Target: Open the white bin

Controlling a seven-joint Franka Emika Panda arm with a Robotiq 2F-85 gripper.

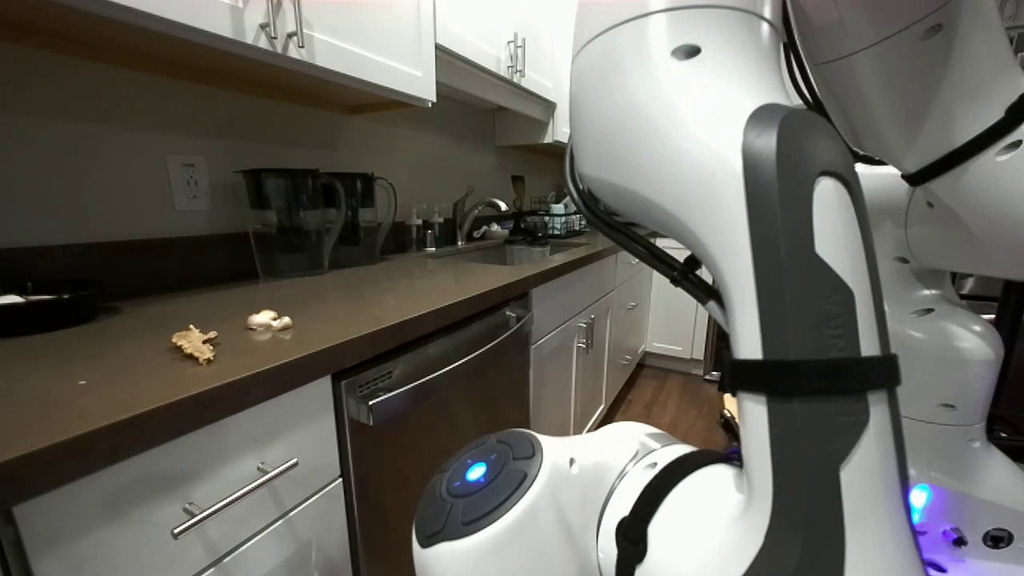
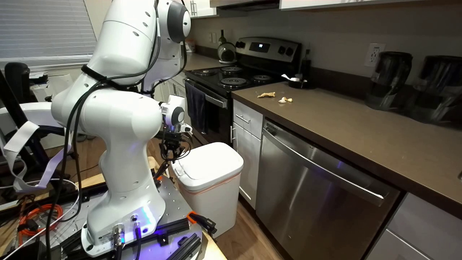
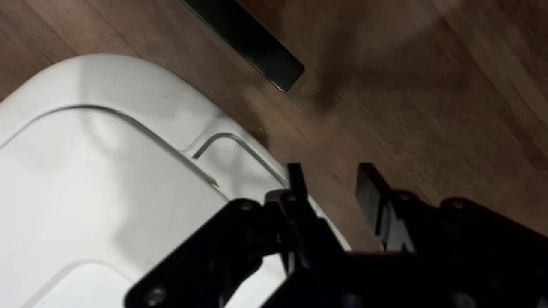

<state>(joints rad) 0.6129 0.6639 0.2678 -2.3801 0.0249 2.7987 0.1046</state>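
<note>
The white bin (image 2: 216, 202) stands on the floor between the robot's base and the kitchen cabinets in an exterior view. Its white lid (image 2: 213, 162) is down. In the wrist view the lid (image 3: 77, 171) fills the left side, with a recessed tab (image 3: 235, 164) at its edge. My gripper (image 3: 329, 171) is open, with only floor showing between its fingertips. The left finger overlaps the lid's edge by the tab in this view; the right finger is over the floor. I cannot tell if either touches. In an exterior view the gripper (image 2: 163, 169) points down at the lid's robot-side edge.
The robot's mounting plate (image 2: 173, 202) lies close beside the bin. A dark bar (image 3: 257, 47) shows above the floor in the wrist view. The dishwasher (image 2: 306, 187), stove (image 2: 216, 112) and brown counter (image 2: 343, 119) stand behind the bin. Ginger (image 2: 266, 95) and garlic (image 2: 285, 100) lie on the counter.
</note>
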